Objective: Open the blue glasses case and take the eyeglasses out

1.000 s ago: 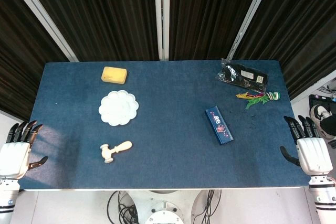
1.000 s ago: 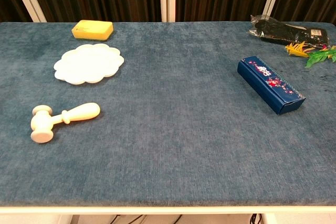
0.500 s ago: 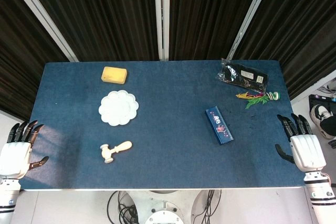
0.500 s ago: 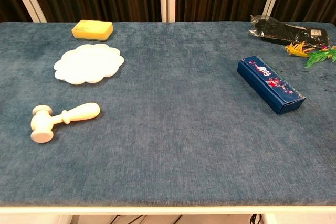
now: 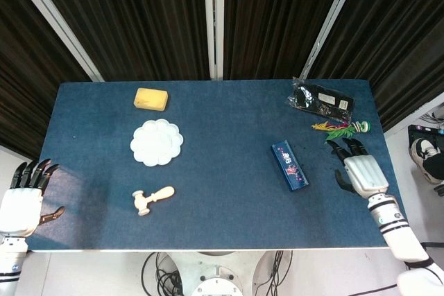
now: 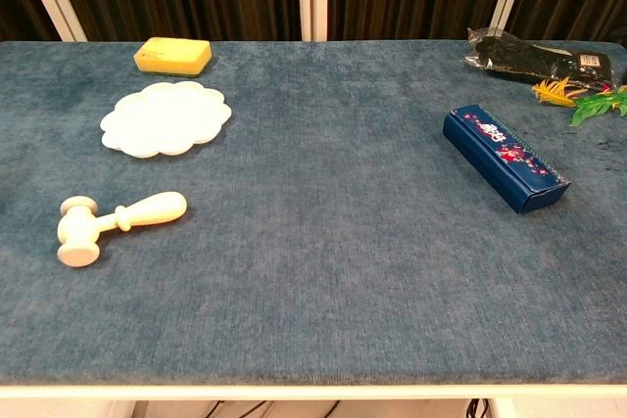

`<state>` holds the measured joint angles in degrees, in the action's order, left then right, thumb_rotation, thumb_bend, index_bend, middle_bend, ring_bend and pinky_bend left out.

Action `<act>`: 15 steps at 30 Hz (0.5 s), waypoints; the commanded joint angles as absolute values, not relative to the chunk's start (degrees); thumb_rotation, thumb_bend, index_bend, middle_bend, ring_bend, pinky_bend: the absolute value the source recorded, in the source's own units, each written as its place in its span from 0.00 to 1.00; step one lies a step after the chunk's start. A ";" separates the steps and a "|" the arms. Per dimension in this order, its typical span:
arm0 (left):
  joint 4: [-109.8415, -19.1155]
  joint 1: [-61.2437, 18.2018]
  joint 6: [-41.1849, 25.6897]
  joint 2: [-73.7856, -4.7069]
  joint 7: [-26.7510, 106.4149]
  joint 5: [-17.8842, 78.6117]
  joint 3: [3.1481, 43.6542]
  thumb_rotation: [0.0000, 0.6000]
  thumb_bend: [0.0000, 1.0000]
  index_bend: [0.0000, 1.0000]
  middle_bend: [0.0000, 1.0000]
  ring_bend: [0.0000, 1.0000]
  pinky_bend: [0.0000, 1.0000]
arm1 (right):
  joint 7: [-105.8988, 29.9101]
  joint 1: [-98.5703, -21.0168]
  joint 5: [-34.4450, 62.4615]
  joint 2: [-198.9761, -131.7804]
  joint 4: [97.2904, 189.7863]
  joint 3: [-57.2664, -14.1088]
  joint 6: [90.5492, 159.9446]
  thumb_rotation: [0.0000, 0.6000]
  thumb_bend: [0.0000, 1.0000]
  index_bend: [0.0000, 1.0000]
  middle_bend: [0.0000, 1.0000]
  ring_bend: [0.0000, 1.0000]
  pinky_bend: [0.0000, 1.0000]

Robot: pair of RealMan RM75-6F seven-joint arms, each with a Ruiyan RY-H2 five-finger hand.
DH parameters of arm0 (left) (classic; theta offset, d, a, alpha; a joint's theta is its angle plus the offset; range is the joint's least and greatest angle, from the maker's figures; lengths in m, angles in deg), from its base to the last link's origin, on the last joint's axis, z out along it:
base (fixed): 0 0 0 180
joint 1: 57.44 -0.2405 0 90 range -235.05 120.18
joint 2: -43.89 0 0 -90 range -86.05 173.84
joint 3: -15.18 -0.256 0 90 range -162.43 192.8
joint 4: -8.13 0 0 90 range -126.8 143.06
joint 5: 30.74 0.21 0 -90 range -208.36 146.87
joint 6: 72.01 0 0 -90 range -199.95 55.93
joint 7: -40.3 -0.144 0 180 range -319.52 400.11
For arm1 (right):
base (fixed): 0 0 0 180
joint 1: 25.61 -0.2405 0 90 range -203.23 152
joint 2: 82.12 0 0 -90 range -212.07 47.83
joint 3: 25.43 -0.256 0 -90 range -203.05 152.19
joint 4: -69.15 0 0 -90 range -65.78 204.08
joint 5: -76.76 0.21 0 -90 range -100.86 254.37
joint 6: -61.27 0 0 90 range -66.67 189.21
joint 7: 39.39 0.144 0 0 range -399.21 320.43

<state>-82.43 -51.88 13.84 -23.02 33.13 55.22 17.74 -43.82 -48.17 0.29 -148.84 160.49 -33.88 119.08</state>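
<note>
My right hand [image 5: 362, 174] over table [image 5: 229, 136], fingers apart, holding nothing. Case [image 5: 289, 165] closed, just left of it, not touching. My left hand [image 5: 21, 202] off table edge, spread, empty.

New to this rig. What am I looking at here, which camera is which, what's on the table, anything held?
A two-armed robot with five-finger hands at a blue table. The head view looks straight down; the chest view looks across the tabletop and shows no hands. The left hand is at the table's near corner, open and empty. The right hand is over the table beside the blue glasses case, also empty. The case is closed. Also there: a yellow sponge, white plate, wooden mallet, black packet and a feathered toy.
</note>
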 commanded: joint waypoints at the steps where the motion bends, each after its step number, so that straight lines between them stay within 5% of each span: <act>1: -82.49 -52.01 14.03 -23.00 33.08 55.20 17.72 1.00 0.04 0.14 0.07 0.00 0.00 | -44.28 -49.82 1.46 -151.25 158.39 -33.26 116.49 1.00 0.52 0.00 0.27 0.00 0.00; 15: -82.45 -51.92 14.05 -23.08 33.16 55.29 17.81 1.00 0.04 0.14 0.07 0.00 0.00 | -35.82 -52.66 2.00 -158.12 148.57 -32.44 111.80 1.00 0.52 0.00 0.27 0.00 0.00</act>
<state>-82.45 -51.91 14.04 -23.08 33.17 55.29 17.81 -36.25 -51.58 1.66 -157.09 149.54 -31.96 112.92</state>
